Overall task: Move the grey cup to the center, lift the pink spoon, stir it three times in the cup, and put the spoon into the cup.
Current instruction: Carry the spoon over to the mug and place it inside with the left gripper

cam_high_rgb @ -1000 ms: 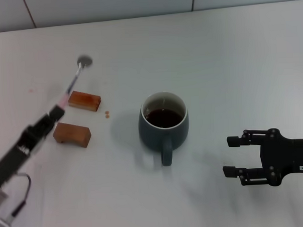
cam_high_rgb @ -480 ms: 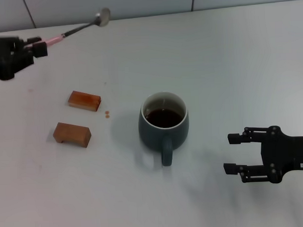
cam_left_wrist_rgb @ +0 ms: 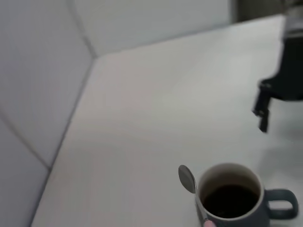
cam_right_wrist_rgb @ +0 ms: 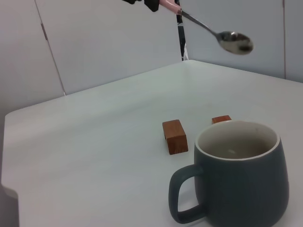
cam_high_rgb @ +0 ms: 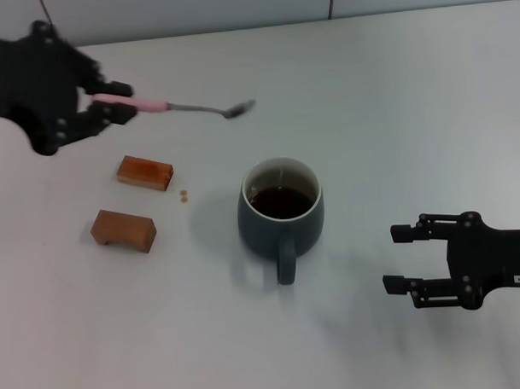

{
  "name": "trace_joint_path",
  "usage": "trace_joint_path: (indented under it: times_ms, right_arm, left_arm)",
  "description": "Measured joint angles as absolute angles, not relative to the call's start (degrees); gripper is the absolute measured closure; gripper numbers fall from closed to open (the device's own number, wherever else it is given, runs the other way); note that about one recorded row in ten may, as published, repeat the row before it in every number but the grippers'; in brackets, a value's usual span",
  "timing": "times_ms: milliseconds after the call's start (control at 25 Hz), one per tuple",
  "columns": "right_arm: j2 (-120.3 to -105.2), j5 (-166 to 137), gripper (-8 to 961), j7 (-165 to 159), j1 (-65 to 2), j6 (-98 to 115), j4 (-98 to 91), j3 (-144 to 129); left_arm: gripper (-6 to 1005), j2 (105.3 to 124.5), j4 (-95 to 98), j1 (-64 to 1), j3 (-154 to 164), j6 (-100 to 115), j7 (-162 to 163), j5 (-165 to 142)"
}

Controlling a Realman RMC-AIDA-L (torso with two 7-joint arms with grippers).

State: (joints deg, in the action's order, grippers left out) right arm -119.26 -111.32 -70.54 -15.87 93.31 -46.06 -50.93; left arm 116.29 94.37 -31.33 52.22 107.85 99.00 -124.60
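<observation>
The grey cup (cam_high_rgb: 280,211) stands mid-table with dark liquid inside and its handle toward me; it also shows in the left wrist view (cam_left_wrist_rgb: 234,198) and the right wrist view (cam_right_wrist_rgb: 241,176). My left gripper (cam_high_rgb: 112,104) is raised at the far left and shut on the pink spoon (cam_high_rgb: 176,107) by its handle. The spoon slants down in the air toward its bowl, the bowl pointing toward the cup, up and to the left of it. The spoon shows in the left wrist view (cam_left_wrist_rgb: 187,178) and the right wrist view (cam_right_wrist_rgb: 222,34). My right gripper (cam_high_rgb: 399,260) is open and empty, to the right of the cup.
Two brown rectangular blocks (cam_high_rgb: 145,172) (cam_high_rgb: 124,230) lie to the left of the cup, with small brown specks (cam_high_rgb: 184,195) beside them. A wall runs along the table's far edge (cam_high_rgb: 322,17).
My left gripper has swung from low at the left up to the far left, and the spoon has turned from pointing away to pointing right toward the cup. The right arm has stayed put.
</observation>
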Motion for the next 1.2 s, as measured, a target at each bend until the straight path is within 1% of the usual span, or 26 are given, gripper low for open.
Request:
trace_joint_path:
  times_ms: [40,120,160,200,360,400,680,960,1200]
  right_arm:
    - [-119.26,-111.3,213,-70.5,-15.9,93.3,-46.1,-51.0]
    - [-119.26,-111.2,213,-70.5,-15.9,93.3,-46.1,-51.0]
    - [-119.27,-111.2,212,-70.5,-15.9,93.3,-46.1,-51.0]
    - [-119.26,-111.2,212,-70.5,-15.9,93.3,-46.1,-51.0]
    - [-119.26,-111.1,212,-70.5,-15.9,93.2,-46.1,-50.8]
    - [-119.26,-111.1,212,-70.5,-15.9,93.2,-46.1,-50.8]
    - [-119.26,-111.0,213,-70.4,-15.9,93.2,-46.1,-51.2]
    - [-119.27,-111.0,212,-70.4,-16.1,93.2,-46.1,-51.4]
    - [-119.26,-111.1,213,-70.4,-16.1,93.3,-46.1,-51.4]
  left_arm:
    - [844,117.03,96.1,-33.1,53.8,109.1,98.8,-127.0]
    - [842,117.03,96.1,-33.1,53.8,109.1,98.8,-127.0]
    - [841,117.82,97.3,-35.3,57.9,110.2,98.6,-130.6]
    - [840,118.08,97.7,-35.8,60.1,110.2,98.4,-131.9]
    - [836,118.3,98.0,-36.4,62.6,110.0,98.3,-133.2]
    - [835,118.56,98.2,-37.6,66.6,109.7,98.3,-135.6]
    - [827,118.77,98.0,-39.5,72.4,109.2,98.7,-141.1]
    - [820,118.95,97.6,-39.7,77.0,106.8,99.0,-143.6]
    - [814,119.1,96.9,-41.7,83.3,103.8,99.6,-145.1]
